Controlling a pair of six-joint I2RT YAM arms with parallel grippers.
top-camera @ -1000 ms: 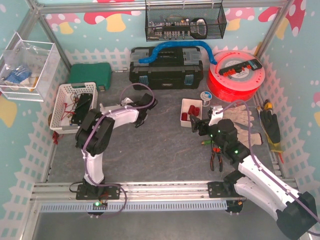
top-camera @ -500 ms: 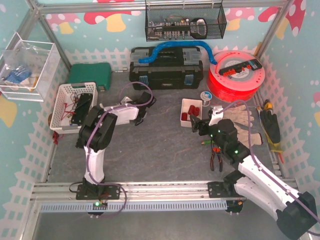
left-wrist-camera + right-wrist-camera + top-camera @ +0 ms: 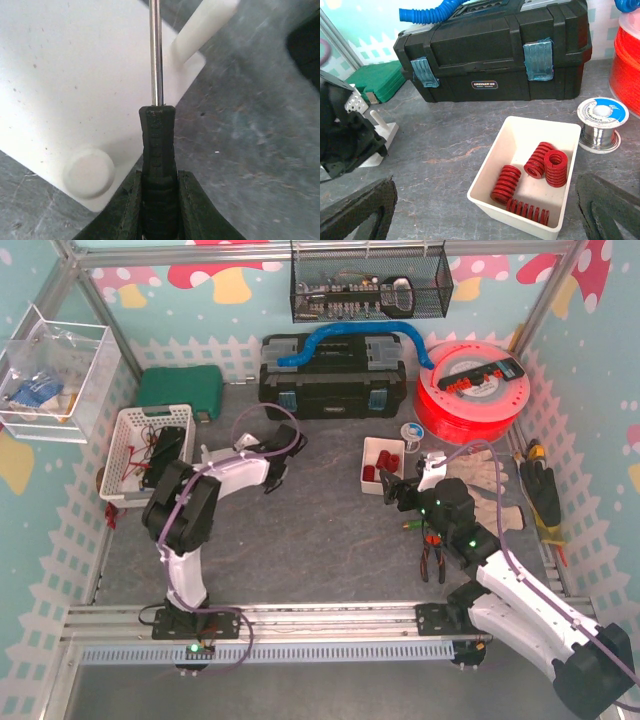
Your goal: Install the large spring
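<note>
**Left end effector gripping a tool, right one hanging open by the springs**

I am seeing the left end effector [image 3: 160,189] clamped tight around a black ribbed handle [image 3: 157,135]. Its thin metal shaft [image 3: 156,50] is pointing out over a white plate [image 3: 75,75] with round posts [image 3: 89,172]. The right end effector [image 3: 393,490] is hanging with its jaws spread wide and holding nothing, just in front of the white tray [image 3: 542,122] on the bench [image 3: 445,150].

The large spring [image 3: 527,211] is lying on its side along the tray's near wall, touching a stubby red spring [image 3: 505,182]. Two more short ones are sitting behind it.

I am judging it light but stiff, with a ribbed surface that should give grip. Since it is round, it may roll or pivot. I am planning to pinch it across the middle of its length, fingers coming down on either side.
</note>
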